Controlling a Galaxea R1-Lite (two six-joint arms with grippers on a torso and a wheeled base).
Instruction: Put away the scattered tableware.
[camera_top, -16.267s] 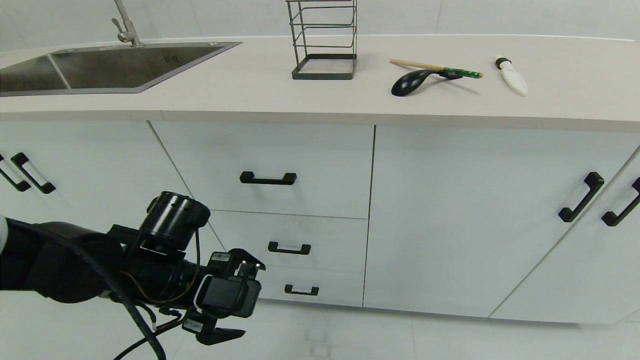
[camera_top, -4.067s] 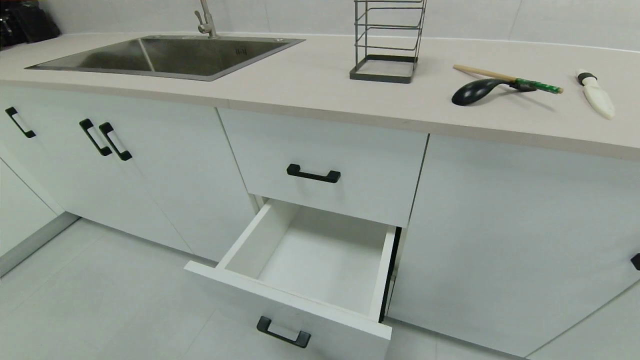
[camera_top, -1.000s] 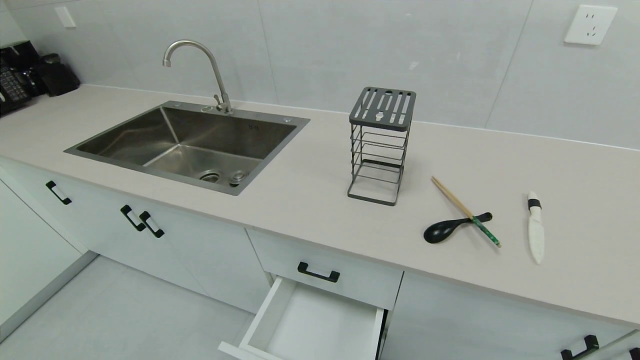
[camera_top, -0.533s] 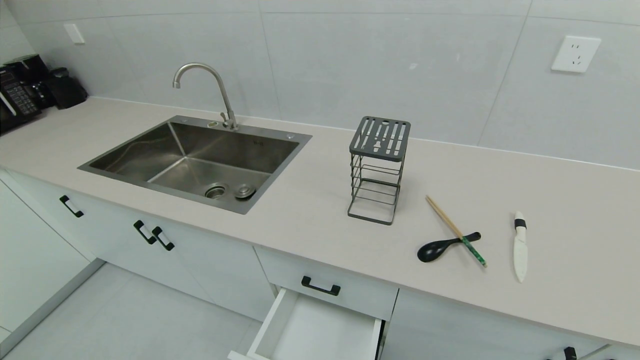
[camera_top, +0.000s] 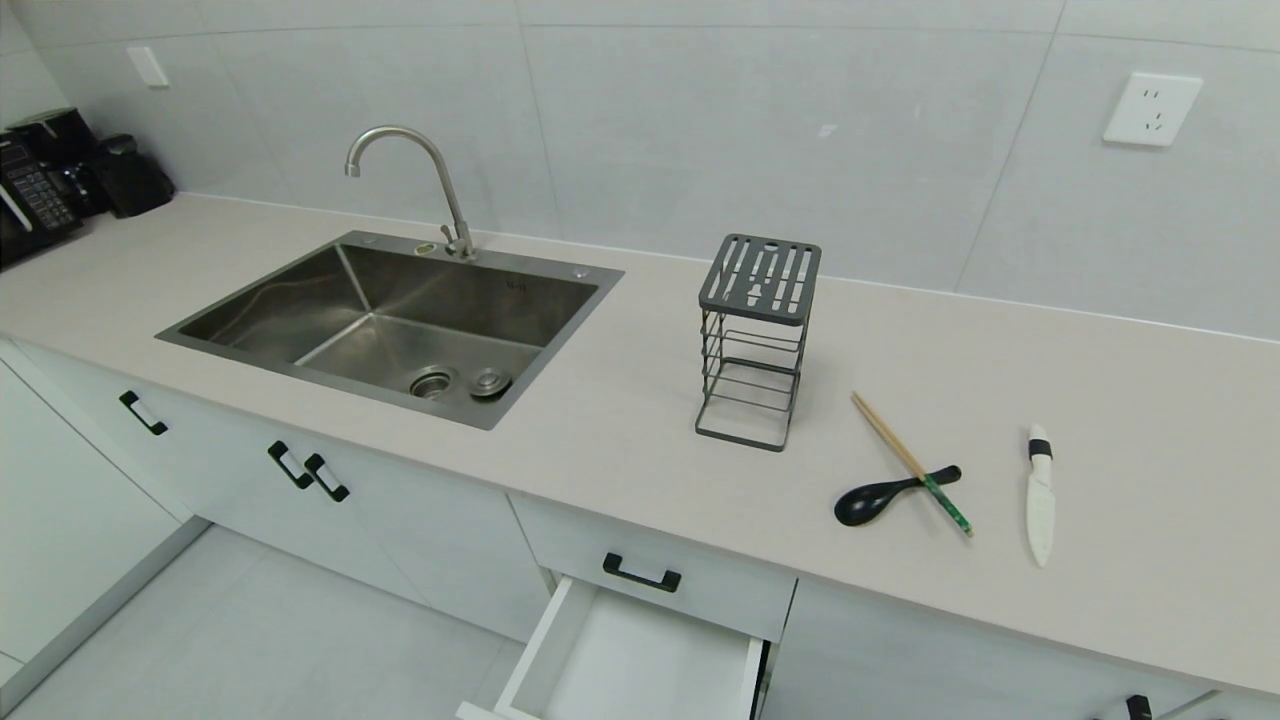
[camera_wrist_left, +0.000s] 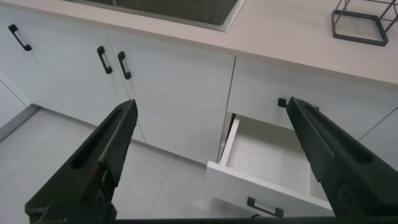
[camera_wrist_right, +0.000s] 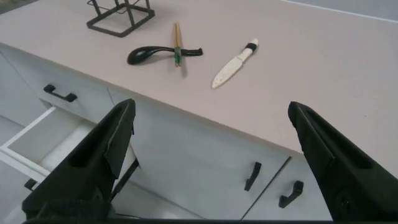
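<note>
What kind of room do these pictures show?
Most likely a kitchen: a stainless steel sink with a curved metal faucet sits in a pale countertop above white cabinets, and a black spoon, wooden chopsticks and a white knife lie there.

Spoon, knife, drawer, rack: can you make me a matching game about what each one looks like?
1 spoon
2 knife
3 drawer
4 rack

a white, lying flat on the counter
b pulled open
c black, under the chopsticks
d grey wire, standing upright

Pairs: 1-c, 2-a, 3-b, 4-d
</note>
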